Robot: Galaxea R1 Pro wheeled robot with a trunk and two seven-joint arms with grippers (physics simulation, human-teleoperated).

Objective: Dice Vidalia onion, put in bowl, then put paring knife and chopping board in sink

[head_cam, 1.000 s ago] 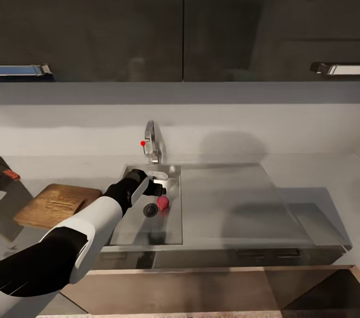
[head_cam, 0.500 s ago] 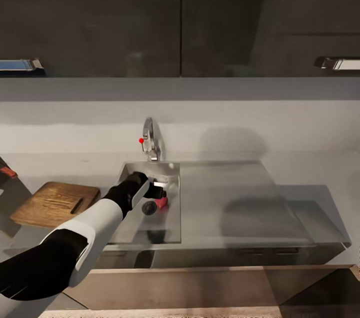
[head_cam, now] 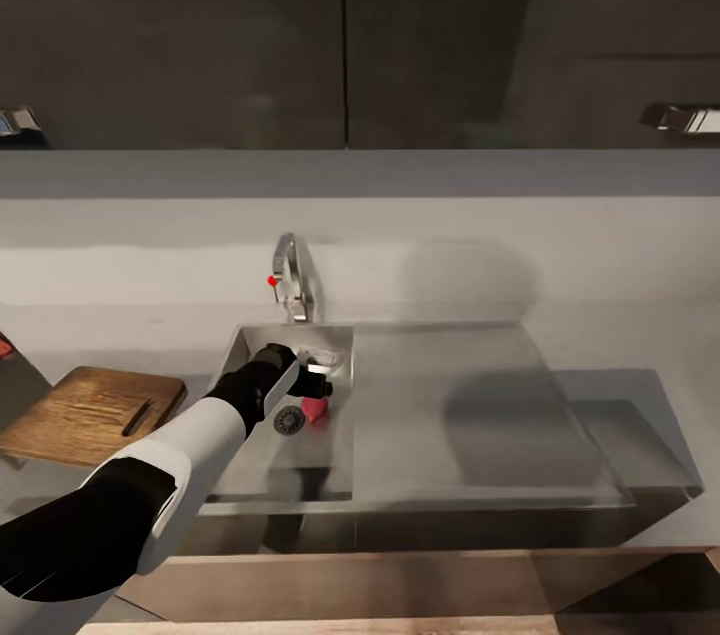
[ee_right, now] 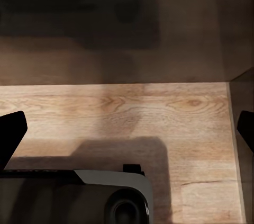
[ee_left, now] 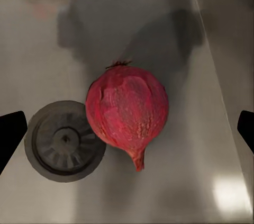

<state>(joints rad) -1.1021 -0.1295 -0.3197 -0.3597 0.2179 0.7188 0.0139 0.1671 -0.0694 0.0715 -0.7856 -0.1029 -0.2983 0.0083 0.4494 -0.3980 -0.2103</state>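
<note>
Left hand [ee_left: 127, 128] spread wide, onion [ee_left: 127, 112] between fingertips, beside drain [ee_left: 64, 141]

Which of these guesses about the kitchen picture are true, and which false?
1. The round red onion lies in the stainless-steel sink basin, beside the round dark drain. True.
2. The left claw is clamped shut on the onion. False: its fingertips stand wide apart on either side, clear of it.
3. The dark-brown wooden chopping board lies in the basin. False: it rests on the grey countertop, off to the sink's left.
4. The steel faucet with a small red knob stands at the sink's back edge. True.
5. The right claw holds a knife. False: it is open and empty above wooden flooring.
</note>
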